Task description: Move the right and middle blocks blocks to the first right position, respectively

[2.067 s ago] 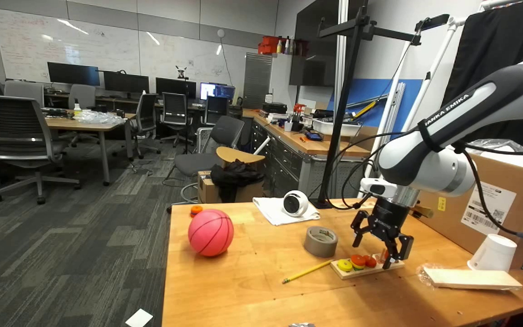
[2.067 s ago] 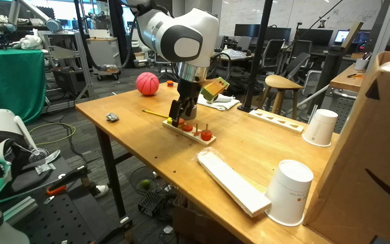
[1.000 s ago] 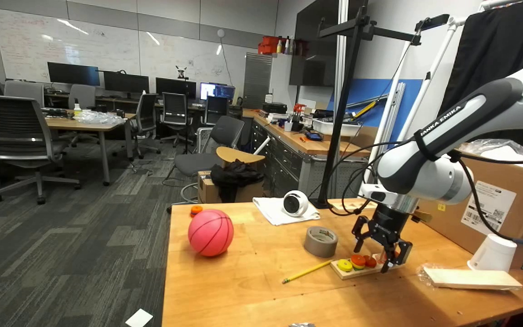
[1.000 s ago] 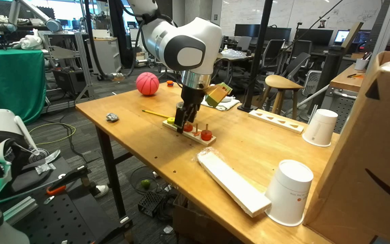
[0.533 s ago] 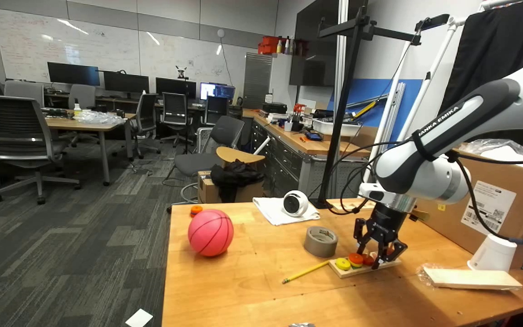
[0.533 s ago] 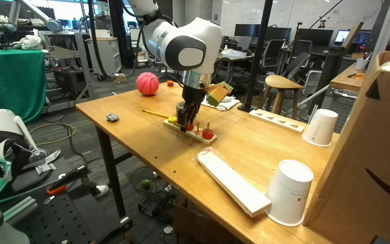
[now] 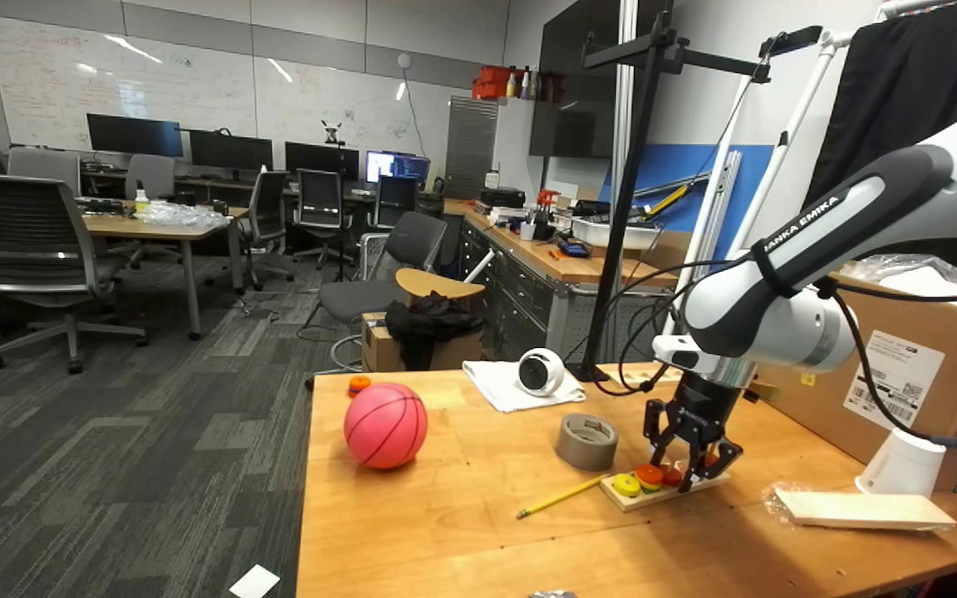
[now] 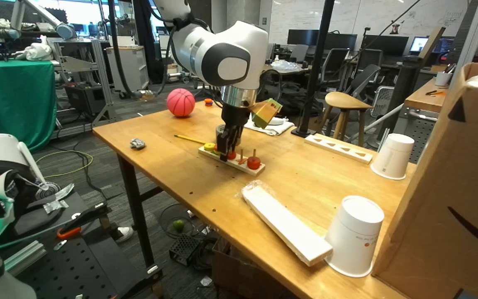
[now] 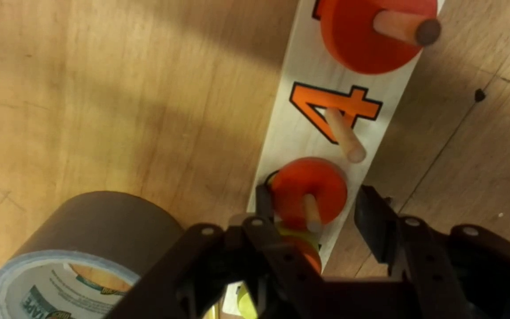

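Leftmost on the pegboard (image 9: pixel 283 141) in an exterior view sits a yellow block (image 7: pixel 625 484), then an orange block (image 7: pixel 650 474). The red block (image 9: pixel 301 185) is threaded on the middle peg (image 9: pixel 311 210), which I judge keeps it from sliding; my pincer (image 9: pixel 317 204) straddles it unclenched, ready, I think, to pinch its rim. Next come a bare peg (image 9: pixel 344 133) and the end red block (image 8: pixel 254 163). Only the wrist view shows the gap beside one finger (image 9: pixel 373 223); it crops the end red block, whole in an exterior view.

Two white paper cups (image 8: pixel 354 236), one pink ball (image 7: pixel 385 425) and one yellow pencil (image 7: pixel 560 498) share the wooden tabletop (image 8: pixel 293 166). At least two red discs (image 9: pixel 299 186) show.
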